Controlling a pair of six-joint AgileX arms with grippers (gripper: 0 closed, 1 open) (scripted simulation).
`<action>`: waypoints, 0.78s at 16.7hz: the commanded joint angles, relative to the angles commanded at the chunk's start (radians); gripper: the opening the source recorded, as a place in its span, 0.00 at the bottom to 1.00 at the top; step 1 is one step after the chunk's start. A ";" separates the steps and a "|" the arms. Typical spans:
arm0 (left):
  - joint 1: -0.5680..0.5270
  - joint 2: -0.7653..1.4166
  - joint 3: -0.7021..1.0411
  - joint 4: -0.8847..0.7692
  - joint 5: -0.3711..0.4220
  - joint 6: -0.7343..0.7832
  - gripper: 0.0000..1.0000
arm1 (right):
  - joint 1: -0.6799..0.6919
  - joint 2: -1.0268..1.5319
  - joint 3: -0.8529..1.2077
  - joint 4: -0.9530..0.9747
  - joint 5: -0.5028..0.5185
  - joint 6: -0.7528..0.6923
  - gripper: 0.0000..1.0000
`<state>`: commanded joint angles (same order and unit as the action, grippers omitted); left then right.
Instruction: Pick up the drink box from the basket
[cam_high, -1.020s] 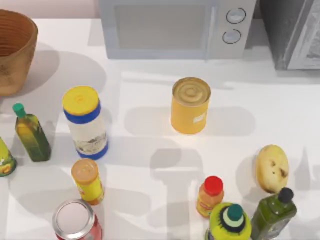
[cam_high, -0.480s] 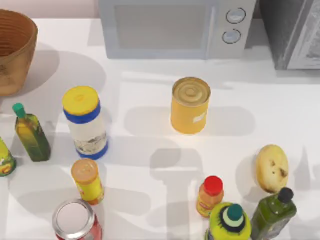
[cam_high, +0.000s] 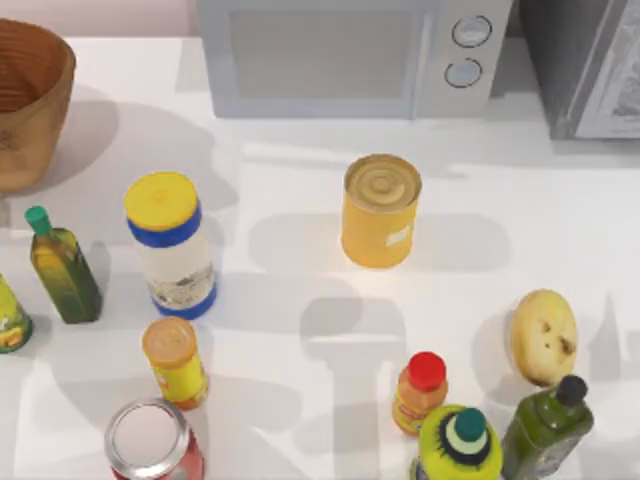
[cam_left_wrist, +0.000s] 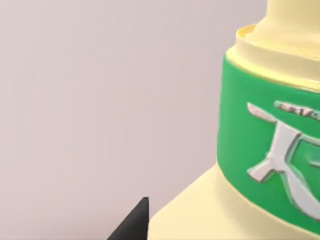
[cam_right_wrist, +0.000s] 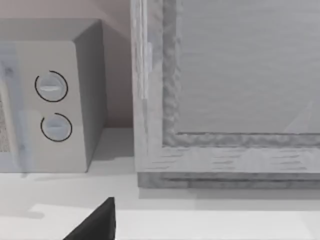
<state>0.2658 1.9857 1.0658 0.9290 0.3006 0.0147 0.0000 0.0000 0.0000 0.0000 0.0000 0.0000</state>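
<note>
Drink box (cam_left_wrist: 270, 150): seen close in the left wrist view, cream shoulder and green neck band against a plain pale wall; evidently raised clear of the worktop, and judged to be gripped by the left claw.
Left claw (cam_left_wrist: 135, 222): one dark fingertip visible just beside the box's shoulder; whether closed on the box or merely next to it, cannot tell; hold on the bottle judged likely because the neck band sits so near the camera.
Basket (cam_high: 25, 100): far-left corner of the worktop (cam_high: 300, 200), upright, brown wicker with orange-brown inside; visible part of its inside bare, rest cut off by the edge.
Right claw (cam_right_wrist: 97, 220): parked, a dark fingertip low in the right wrist view, facing the microwave (cam_right_wrist: 45, 95) dials and a grey cabinet (cam_right_wrist: 225, 90); spread of fingers cannot be told.
Worktop clutter: yellow tin can (cam_high: 380, 210) near centre, jar with yellow lid (cam_high: 170, 245) to its left, olive oil bottle (cam_high: 62, 265) near the basket; all upright and well apart from the basket, so no obstacle to a lift.
Progress: box judged already out of the basket; remaining need is a steady hold.
</note>
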 joint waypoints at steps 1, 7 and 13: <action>0.000 -0.028 0.022 -0.049 -0.001 0.000 0.00 | 0.000 0.000 0.000 0.000 0.000 0.000 1.00; -0.001 -0.181 0.142 -0.323 -0.004 0.001 0.00 | 0.000 0.000 0.000 0.000 0.000 0.000 1.00; -0.001 -0.215 0.168 -0.384 -0.004 0.001 0.00 | 0.000 0.000 0.000 0.000 0.000 0.000 1.00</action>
<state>0.2647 1.7706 1.2341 0.5454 0.2964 0.0161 0.0000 0.0000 0.0000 0.0000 0.0000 0.0000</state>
